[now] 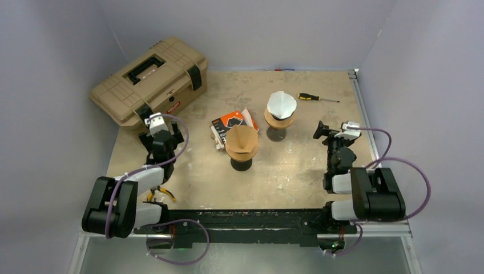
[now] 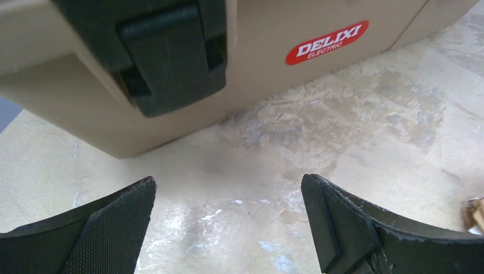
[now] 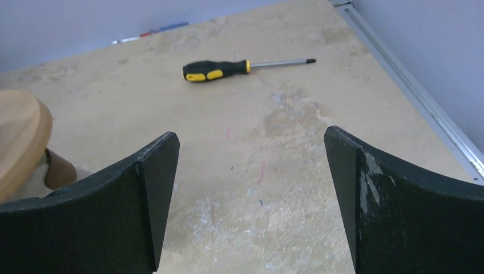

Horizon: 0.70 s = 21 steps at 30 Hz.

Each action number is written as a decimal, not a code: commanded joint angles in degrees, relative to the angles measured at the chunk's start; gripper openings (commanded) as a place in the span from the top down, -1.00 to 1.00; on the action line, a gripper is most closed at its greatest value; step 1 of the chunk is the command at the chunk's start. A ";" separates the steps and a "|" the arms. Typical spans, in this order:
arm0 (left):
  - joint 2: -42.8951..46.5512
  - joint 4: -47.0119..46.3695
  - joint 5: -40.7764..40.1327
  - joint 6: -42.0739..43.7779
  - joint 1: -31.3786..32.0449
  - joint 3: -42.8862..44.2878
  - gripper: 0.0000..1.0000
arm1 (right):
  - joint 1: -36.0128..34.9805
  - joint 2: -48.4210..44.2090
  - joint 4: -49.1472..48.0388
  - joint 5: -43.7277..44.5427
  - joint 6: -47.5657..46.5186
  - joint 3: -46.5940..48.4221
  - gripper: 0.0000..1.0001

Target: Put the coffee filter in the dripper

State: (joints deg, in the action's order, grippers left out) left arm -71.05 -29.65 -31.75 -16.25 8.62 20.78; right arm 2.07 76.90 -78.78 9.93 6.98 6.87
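A white paper coffee filter [image 1: 281,104] sits in a dripper with a wooden collar [image 1: 279,120] at the table's middle back. A second dripper [image 1: 241,144] with a brown filter on a black base stands in front of it, to the left. My left gripper [image 1: 155,122] is open and empty, low over the table by the toolbox; its jaws stand wide apart in the left wrist view [image 2: 228,188]. My right gripper [image 1: 326,131] is open and empty to the right of the white-filter dripper [image 3: 17,142], with bare table between its jaws [image 3: 251,142].
A tan toolbox [image 1: 149,79] stands at the back left, close ahead of my left gripper [image 2: 268,51]. A filter packet [image 1: 230,124] lies behind the brown dripper. A yellow-black screwdriver [image 1: 317,97] lies at the back right [image 3: 220,69]. Pliers [image 1: 160,194] lie near the left arm's base.
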 commanded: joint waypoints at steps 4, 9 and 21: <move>-11.44 -48.51 -0.11 11.53 -0.45 -14.51 -0.96 | -0.88 12.87 -24.50 -9.58 -6.23 -1.51 -0.98; -20.22 -57.85 3.31 12.93 -0.45 -14.52 -0.97 | -0.94 12.45 -15.52 -9.08 -6.03 3.10 -0.98; -24.61 -54.40 6.41 15.18 -0.05 -10.77 -0.99 | -1.17 12.49 -4.06 -9.59 -6.54 9.04 -0.98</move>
State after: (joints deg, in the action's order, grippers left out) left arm -96.36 -83.05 -25.10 -1.65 8.64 6.33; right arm 1.28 89.71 -83.07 0.69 1.89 14.02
